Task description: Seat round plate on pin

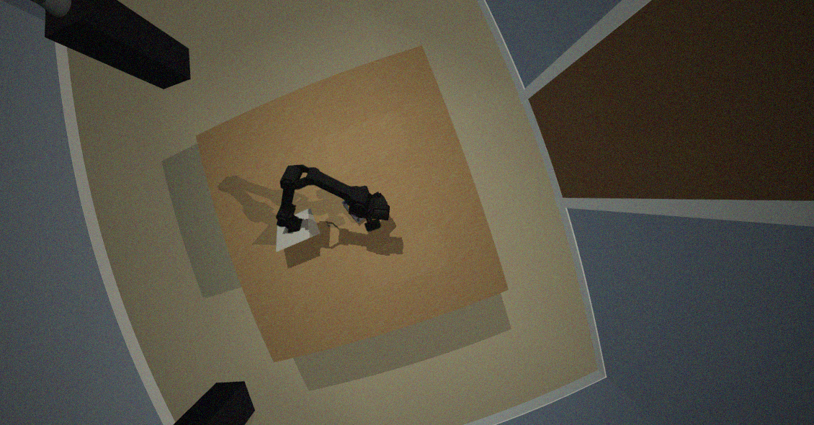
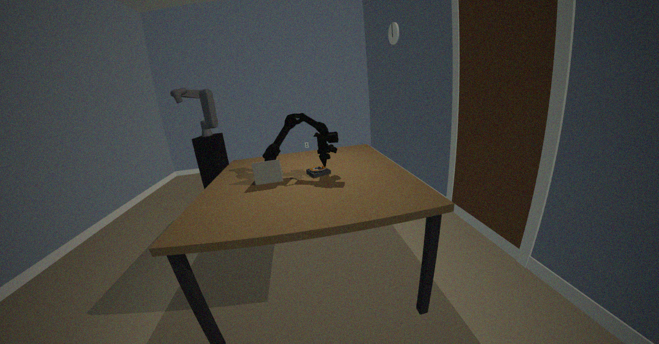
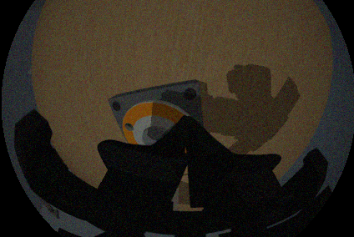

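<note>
The square grey base (image 3: 167, 94) (image 2: 325, 171) lies on the table, right of the arm's mount. The round orange plate (image 3: 134, 123) (image 2: 315, 169) sits on it, around the pale centre post (image 3: 150, 133). My gripper (image 3: 186, 119) (image 2: 323, 162) (image 1: 371, 224) is shut with nothing between the fingers. It points straight down, and its closed tips are at the plate's right edge in the wrist view. I cannot tell whether they touch the plate. The fingers hide the plate's right side. In the overhead view the wrist covers almost all of the base.
A pale grey box (image 2: 267, 172) (image 1: 287, 240) stands at the arm's mount on the wooden table (image 2: 322, 207) (image 1: 364, 109). A grey second arm on a black pedestal (image 2: 209, 157) stands behind the table's far left corner. The gripper's shadow (image 3: 250, 106) falls right of the base.
</note>
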You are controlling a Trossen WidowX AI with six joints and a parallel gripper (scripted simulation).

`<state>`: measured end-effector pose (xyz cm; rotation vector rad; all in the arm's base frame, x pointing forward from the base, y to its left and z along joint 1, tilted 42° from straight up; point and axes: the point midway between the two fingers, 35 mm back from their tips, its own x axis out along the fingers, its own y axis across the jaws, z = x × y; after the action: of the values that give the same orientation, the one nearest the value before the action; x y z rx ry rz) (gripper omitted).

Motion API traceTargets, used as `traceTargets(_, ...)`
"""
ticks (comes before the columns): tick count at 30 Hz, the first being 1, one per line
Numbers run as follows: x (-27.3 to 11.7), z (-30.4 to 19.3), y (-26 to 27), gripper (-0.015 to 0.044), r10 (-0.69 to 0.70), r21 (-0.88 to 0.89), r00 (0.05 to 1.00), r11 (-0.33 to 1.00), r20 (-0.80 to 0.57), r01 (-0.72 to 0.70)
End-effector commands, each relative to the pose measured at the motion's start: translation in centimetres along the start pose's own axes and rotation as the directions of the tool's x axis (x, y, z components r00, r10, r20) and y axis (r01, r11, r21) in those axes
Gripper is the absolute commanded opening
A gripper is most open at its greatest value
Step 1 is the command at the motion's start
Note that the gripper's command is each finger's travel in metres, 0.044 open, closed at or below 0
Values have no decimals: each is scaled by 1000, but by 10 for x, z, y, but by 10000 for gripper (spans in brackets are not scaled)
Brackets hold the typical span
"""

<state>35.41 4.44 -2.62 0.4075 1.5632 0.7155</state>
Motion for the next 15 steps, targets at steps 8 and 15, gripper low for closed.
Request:
traceTargets(8, 3, -10, -8, 0, 0, 4, 1000, 1000, -16, 0)
traceTargets(15, 3, -12, -10, 0, 0, 4, 1000, 1000, -16, 0)
